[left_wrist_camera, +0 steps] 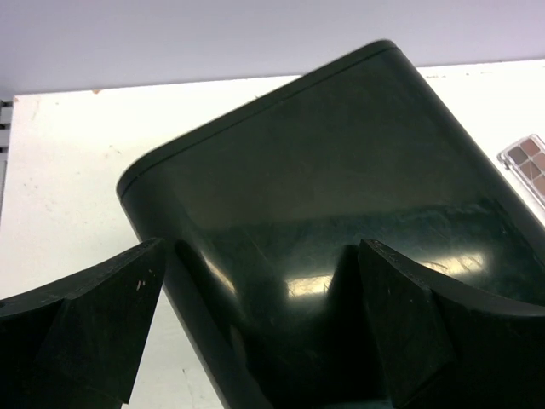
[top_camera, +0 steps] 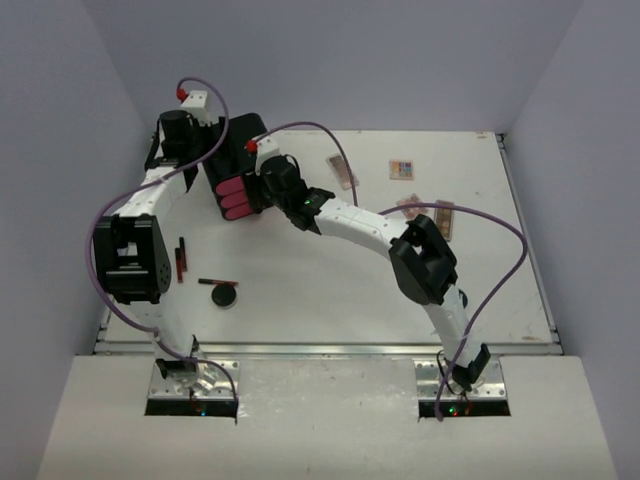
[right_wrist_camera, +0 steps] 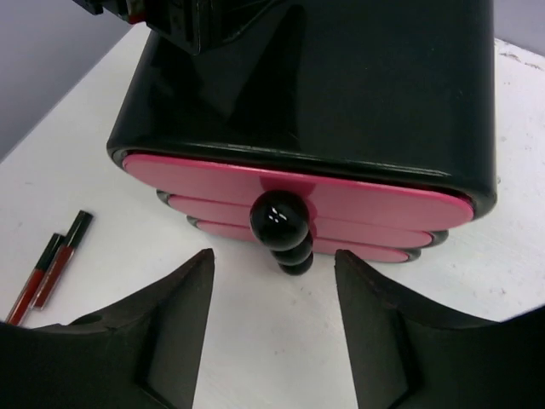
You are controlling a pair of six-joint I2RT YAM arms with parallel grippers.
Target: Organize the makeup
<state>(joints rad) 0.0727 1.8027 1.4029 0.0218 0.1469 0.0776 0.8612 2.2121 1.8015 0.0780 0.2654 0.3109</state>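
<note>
Right wrist view: my right claw (right_wrist_camera: pixel 272 341) has its jaws apart. The top round knob (right_wrist_camera: pixel 278 217) of the chest (right_wrist_camera: pixel 358 85) is just ahead, lined up with the gap, and neither finger touches it. Judgement: I am lined up this way to pinch the knob and pull out the top pink drawer (right_wrist_camera: pixel 196 177). A drawer has to be out before any makeup can go in.

Left wrist view: my left claw (left_wrist_camera: pixel 255 341) has its jaws wide apart over the chest's glossy black top. One finger is by the left edge and the other over the lid. I cannot tell whether the pads touch. Judgement: I have it on the side away from my right claw as a brace, so the chest does not slide when the drawer is pulled.

Makeup (none held, none stowed):
- Two red sticks (right_wrist_camera: pixel 51 268) lie on the table (top_camera: pixel 330 300), near and to the left of my right claw.
- A round compact (top_camera: pixel 224 295) with a dark stick (top_camera: pixel 217 283) just beside it is further off on that same side.
- A tan palette (top_camera: pixel 341 172), a multicolour palette (top_camera: pixel 402 169) and pinkish palettes (top_camera: pixel 443 220) lie behind my right claw, well apart from the chest.

Risk, as I judge it: the knob is round and shiny, so an off-centre pinch could slip off it.
</note>
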